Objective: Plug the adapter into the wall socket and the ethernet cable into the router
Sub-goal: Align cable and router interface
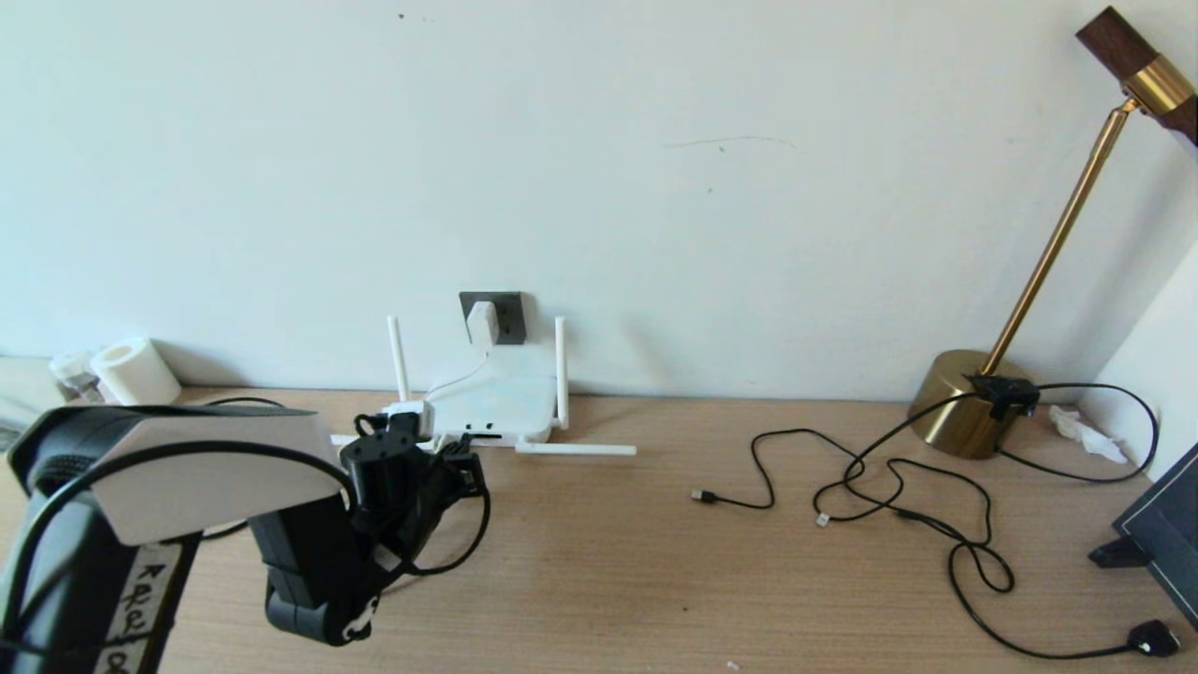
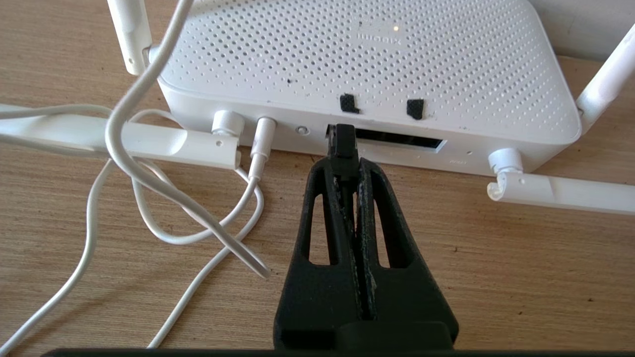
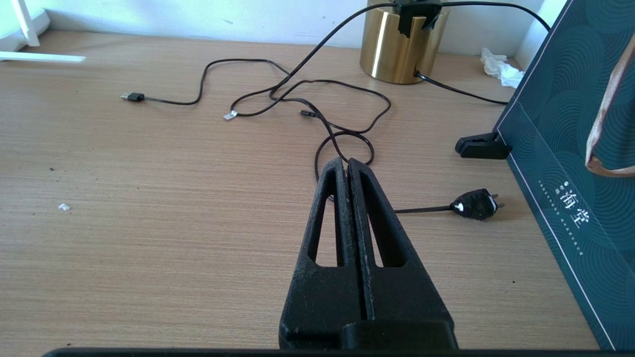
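The white router [image 1: 505,398] lies against the wall under the dark grey wall socket [image 1: 505,316]. The white adapter [image 1: 482,323] sits in that socket, and its cord [image 2: 149,183] runs down to a round jack on the router's port edge. My left gripper [image 2: 346,166] is shut on the ethernet cable's black connector end [image 2: 342,141], whose tip is at the left end of the router's dark port slot [image 2: 402,141]. How deep it sits is hidden. The black cable [image 1: 484,524] loops back under my left gripper [image 1: 457,461]. My right gripper [image 3: 347,164] hovers shut and empty over the table.
Thin black cables [image 1: 889,477] sprawl at the right, ending in a black plug [image 1: 1153,638]. A brass lamp base [image 1: 964,402] stands by the wall, and a dark green box [image 3: 570,148] is at the far right. A paper roll [image 1: 136,372] sits back left. Two router antennas [image 2: 560,191] lie flat on the table.
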Controlling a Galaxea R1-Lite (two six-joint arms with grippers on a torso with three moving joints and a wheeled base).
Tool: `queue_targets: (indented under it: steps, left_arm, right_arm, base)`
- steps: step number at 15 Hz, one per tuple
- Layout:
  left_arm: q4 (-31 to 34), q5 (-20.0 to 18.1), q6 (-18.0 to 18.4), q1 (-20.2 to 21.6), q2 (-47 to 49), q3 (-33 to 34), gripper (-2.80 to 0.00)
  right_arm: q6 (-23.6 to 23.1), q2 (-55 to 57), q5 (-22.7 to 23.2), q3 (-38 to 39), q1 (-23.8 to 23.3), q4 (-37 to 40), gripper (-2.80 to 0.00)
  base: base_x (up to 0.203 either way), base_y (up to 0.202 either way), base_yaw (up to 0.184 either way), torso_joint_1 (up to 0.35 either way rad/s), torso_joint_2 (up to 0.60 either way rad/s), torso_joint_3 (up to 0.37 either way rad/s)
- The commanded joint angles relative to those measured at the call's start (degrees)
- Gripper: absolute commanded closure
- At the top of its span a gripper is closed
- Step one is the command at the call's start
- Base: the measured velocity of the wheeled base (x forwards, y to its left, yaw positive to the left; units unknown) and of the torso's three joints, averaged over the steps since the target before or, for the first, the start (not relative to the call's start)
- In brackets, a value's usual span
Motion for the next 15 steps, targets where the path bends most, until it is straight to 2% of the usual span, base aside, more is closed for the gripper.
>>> queue_targets:
  steps: [1,15]
  left_arm:
    - [-0.4,0.1,-0.1,0.0,0.6,0.0,0.0]
    - [-0.4,0.1,0.2,0.4,0.4,0.1,0.0]
  right_arm:
    - [-0.1,0.1,0.0,0.0,0.0,0.0,0.0]
    - [0.0,0.1,0.0,0.0,0.0,0.0,0.0]
  base:
    - [0.0,0.0,0.0,0.0,0.0,0.0]
    - [0.0,0.0,0.0,0.0,0.0,0.0]
